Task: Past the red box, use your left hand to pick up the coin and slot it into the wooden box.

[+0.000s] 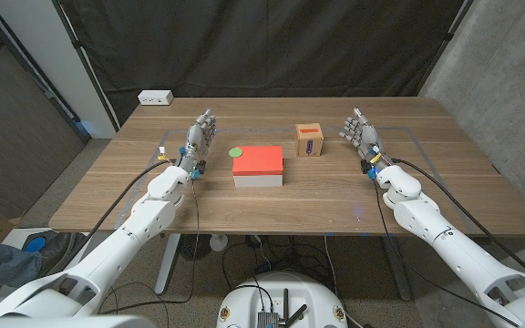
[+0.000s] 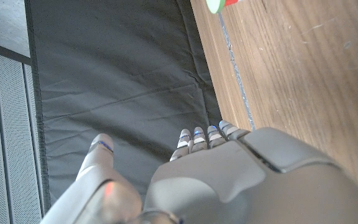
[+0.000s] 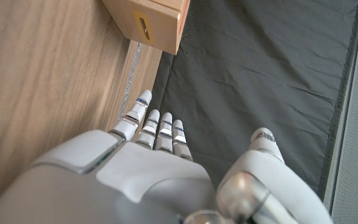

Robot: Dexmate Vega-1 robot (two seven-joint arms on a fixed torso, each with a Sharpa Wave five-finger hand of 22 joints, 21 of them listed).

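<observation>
A green coin (image 1: 236, 151) lies on the table just beyond the far left corner of the red box (image 1: 259, 161); its edge also shows as the coin (image 2: 215, 5) in the left wrist view. The wooden box (image 1: 310, 140) with a red slot on top stands to the right of the red box, seen again as the wooden box (image 3: 146, 23) in the right wrist view. My left hand (image 1: 200, 138) stands open left of the coin, fingers (image 2: 204, 137) stretched and empty. My right hand (image 1: 361, 134) stands open to the right of the wooden box, holding nothing.
A white power strip (image 1: 155, 97) lies at the table's far left edge. A black curtain hangs behind the table (image 1: 427, 182). Pale tape lines mark the tabletop around the work area.
</observation>
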